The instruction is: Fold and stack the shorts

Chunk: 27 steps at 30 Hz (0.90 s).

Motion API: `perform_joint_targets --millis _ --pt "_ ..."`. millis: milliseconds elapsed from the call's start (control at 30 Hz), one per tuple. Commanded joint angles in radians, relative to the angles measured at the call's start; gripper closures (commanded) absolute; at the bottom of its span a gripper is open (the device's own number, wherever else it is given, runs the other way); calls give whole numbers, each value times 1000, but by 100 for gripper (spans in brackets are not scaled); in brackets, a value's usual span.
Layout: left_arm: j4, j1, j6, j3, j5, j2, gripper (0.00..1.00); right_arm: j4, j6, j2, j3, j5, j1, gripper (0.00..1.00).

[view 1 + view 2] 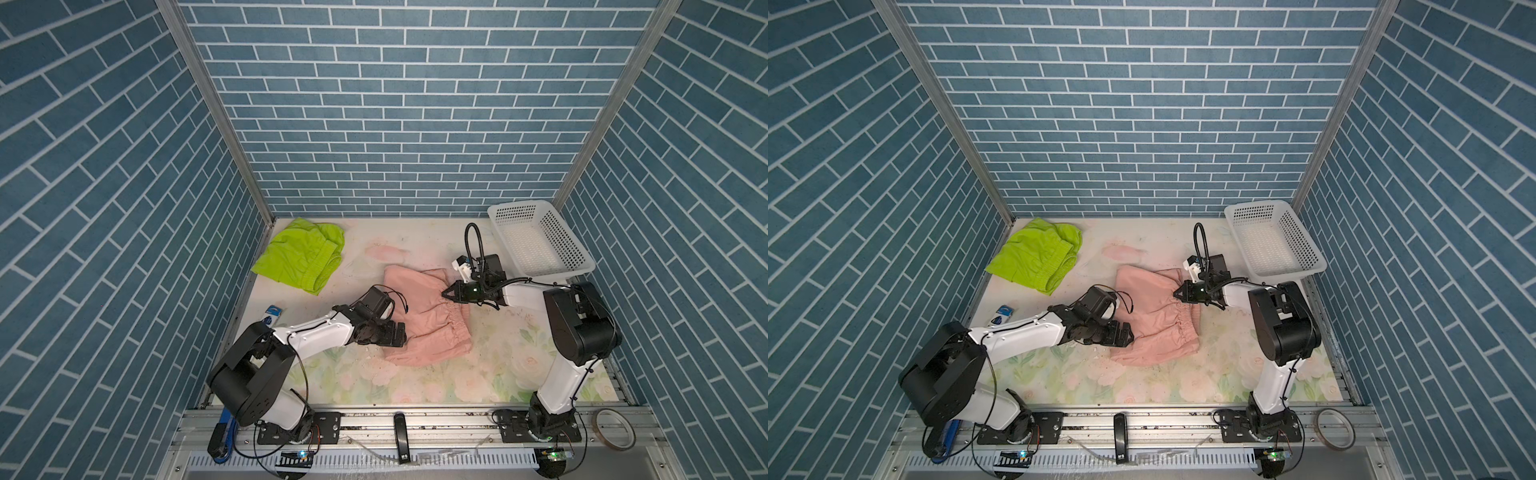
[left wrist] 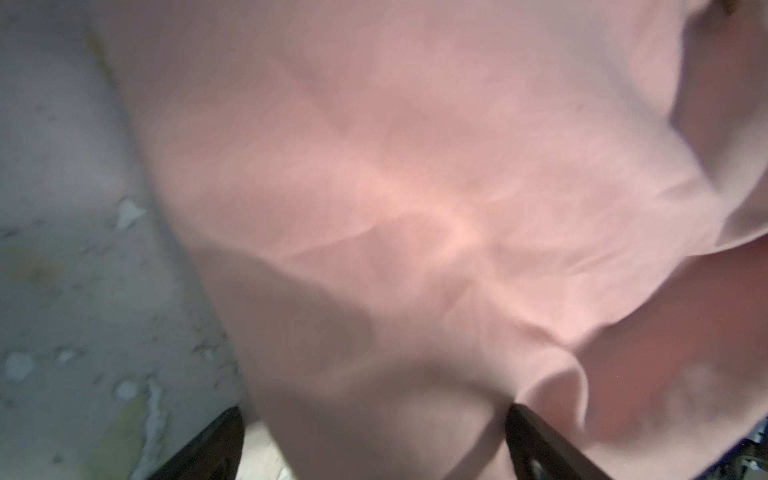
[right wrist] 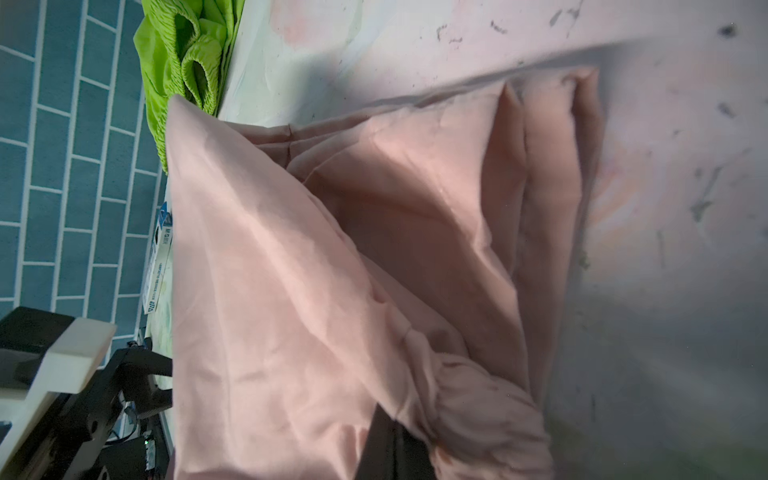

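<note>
The pale floral-printed table mat [image 1: 457, 374] has the white perforated plastic basket [image 1: 577, 257] at 2 o'clock, seemingly pushed aside so the middle is free for folding. The salmon-pink thin fabric shorts [image 1: 428, 328] lie at the centre, partly doubled over, and the lime-green thin fabric shorts [image 1: 299, 257] sit loosely folded at 10 o'clock, probably parked as the base of the stack. At the pink pair's 1 o'clock the right gripper [image 1: 445, 293] has its jaws narrowed on a pinch of cloth by the gathered waistband, apparently to carry the fold, while the left gripper [image 1: 401, 334] gapes wide and empty at the 8 o'clock edge, seemingly ready to take that side.
</note>
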Motion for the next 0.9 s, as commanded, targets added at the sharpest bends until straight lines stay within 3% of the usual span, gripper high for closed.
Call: perform_joint_targets --millis 0,167,333,433,533,700,867 --pt "-160 -5 16 63 -88 -78 0 -90 -45 -137 5 64 -2 76" --pt "-125 21 24 89 -132 -157 0 -150 -34 -281 -31 56 19 58" --pt "-8 111 63 81 -77 -99 0 -291 -51 -358 -87 181 131 55" --pt "-6 115 123 106 -81 -58 0 -294 33 -380 -158 237 165 55" --pt "-102 156 189 154 -188 -54 0 -279 80 -396 -239 295 164 55" --pt "-173 385 250 261 -220 -82 0 -385 74 -386 -260 425 167 54" --pt "-141 482 373 378 -455 -23 0 -481 62 -447 -228 521 167 55"
